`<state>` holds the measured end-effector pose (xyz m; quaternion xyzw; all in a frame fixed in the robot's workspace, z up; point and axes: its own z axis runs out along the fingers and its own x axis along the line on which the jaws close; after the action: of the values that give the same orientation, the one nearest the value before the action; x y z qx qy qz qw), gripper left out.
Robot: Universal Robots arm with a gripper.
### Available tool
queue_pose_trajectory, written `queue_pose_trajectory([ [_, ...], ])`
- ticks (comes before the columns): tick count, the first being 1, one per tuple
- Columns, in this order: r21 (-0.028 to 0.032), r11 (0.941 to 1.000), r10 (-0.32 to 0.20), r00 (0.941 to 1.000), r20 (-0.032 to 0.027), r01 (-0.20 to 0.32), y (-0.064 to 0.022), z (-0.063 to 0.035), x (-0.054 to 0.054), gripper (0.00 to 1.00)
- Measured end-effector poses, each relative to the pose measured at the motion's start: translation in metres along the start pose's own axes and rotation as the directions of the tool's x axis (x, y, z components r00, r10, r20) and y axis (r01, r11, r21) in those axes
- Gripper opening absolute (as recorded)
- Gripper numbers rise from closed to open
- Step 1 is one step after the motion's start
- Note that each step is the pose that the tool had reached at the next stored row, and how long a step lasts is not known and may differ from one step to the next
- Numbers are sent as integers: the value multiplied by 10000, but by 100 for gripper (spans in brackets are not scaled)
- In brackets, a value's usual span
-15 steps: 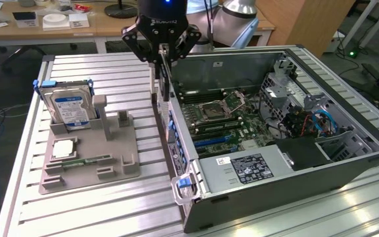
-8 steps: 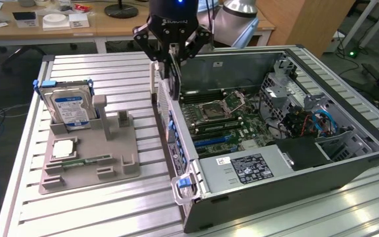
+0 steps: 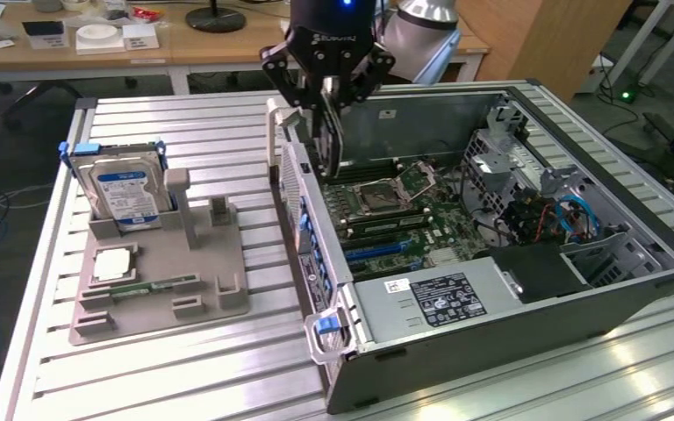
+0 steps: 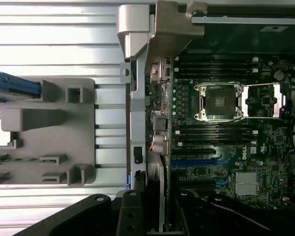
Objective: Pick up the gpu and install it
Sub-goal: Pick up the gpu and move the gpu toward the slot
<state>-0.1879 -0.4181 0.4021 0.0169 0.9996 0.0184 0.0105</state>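
**Card in the air above the open case, not yet seated**

The pick-up looked done and the install was in hand; the gripper was clamped on the gpu, its fingers pinching the thin card from both faces; the card hung on edge, roughly upright, its lower end over the near wall of the computer case and above the motherboard; it did not appear to touch any slot.

In the wrist view the gripper straddled the card's edge, which ran in line with the case's rear wall and sat near the blue expansion slot; whether that slot or the dark ones beside it was the intended seat could not be told.

By my judgement, seating would call for the card's contact edge to be brought square and parallel over a slot, with the end bracket meeting the rear openings of the case, then a straight, even push; any tilt would risk jamming.

The arm stood over the case with the wrist pointing straight down; the grey fixture tray lay well apart at the exterior view's left, carrying the hard drive upright and the memory stick standing on its long edge.
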Motion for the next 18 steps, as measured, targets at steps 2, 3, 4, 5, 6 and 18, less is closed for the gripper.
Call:
queue_pose_trajectory([
  [2, 0, 10000, 8, 10000, 1, -8, 2, 2, -64, 27],
  [3, 0, 10000, 12, 10000, 1, -12, 3, 2, -96, 27],
  [4, 1, 10000, 16, 10000, 0, -16, 4, 2, -129, 27],
  [5, 1, 10000, 16, 10000, 0, -16, 6, 3, -163, 27],
  [6, 0, 10000, 17, 10000, 0, -17, 6, 4, -197, 27],
  [18, 1, 10000, 13, 9995, -309, -12, 19, 12, -579, 27],
])
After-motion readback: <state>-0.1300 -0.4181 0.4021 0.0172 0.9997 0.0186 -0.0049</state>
